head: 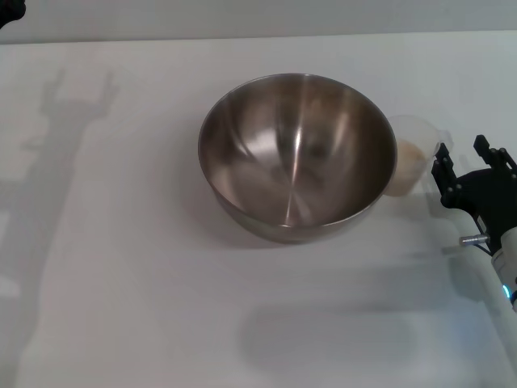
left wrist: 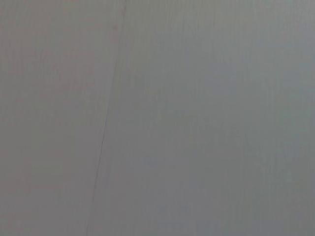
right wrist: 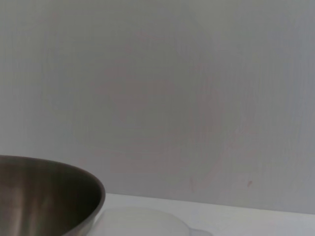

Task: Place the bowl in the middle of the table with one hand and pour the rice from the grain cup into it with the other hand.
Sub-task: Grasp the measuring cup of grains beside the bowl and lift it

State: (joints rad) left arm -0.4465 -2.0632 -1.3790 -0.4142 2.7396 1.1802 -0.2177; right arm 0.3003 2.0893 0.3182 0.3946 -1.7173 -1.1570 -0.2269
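The steel bowl (head: 299,153) stands upright on the white table (head: 145,307), about mid-table, and is empty inside. The clear grain cup (head: 414,137) stands just right of it, touching or nearly touching its rim, with a pale heap of rice (head: 408,155) inside. My right gripper (head: 462,153) is at the table's right edge, just right of the cup, open with nothing between its fingers. The right wrist view shows the bowl's (right wrist: 49,196) inner wall and the cup's rim (right wrist: 142,221). Only a black bit of the left hand (head: 8,12) shows, at the far left corner.
The left arm's shadow (head: 56,162) falls across the table's left side. A pale wall (right wrist: 157,88) rises behind the table. The left wrist view shows only a plain grey surface (left wrist: 157,118).
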